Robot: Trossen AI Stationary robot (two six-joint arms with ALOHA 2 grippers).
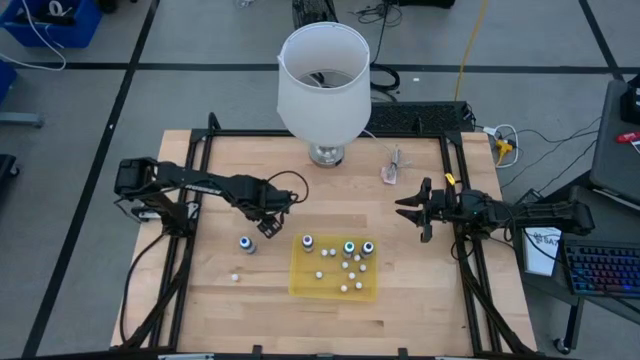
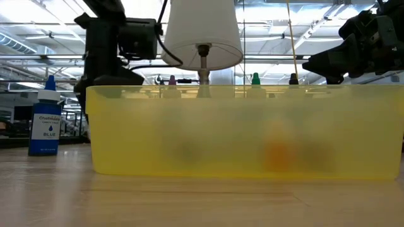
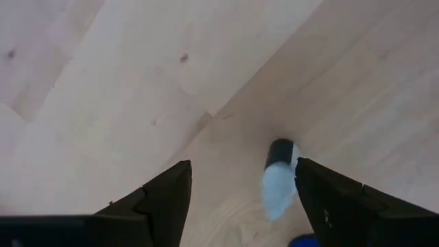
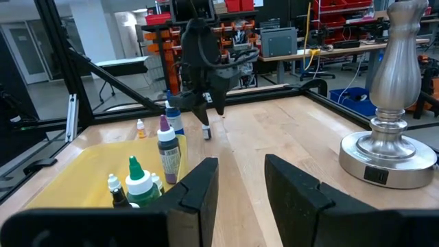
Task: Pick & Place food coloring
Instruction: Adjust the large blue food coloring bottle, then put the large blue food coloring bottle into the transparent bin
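I see the left gripper [image 1: 268,224] poised over bare wood just left of the yellow tray [image 1: 300,283], its fingers [image 3: 161,199] spread and holding nothing. Right beside it, one blue food coloring bottle [image 1: 246,243] stands upright on the table, outside the tray; the low view shows its blue label and pointed blue cap [image 2: 45,116]. In the left wrist view a small pale object with a dark end [image 3: 279,177] lies on the wood between the fingertips; I cannot tell what it is. Three more bottles [image 1: 348,248] stand inside the tray along its far edge, among scattered small white caps [image 1: 352,267]. A white speck [image 1: 234,277] sits on the table near the tray's left side.

The right gripper [image 1: 412,210] waits off to the right of the tray, its fingers [image 4: 195,189] apart. A white-shaded lamp [image 1: 323,85] stands at the table's far edge.
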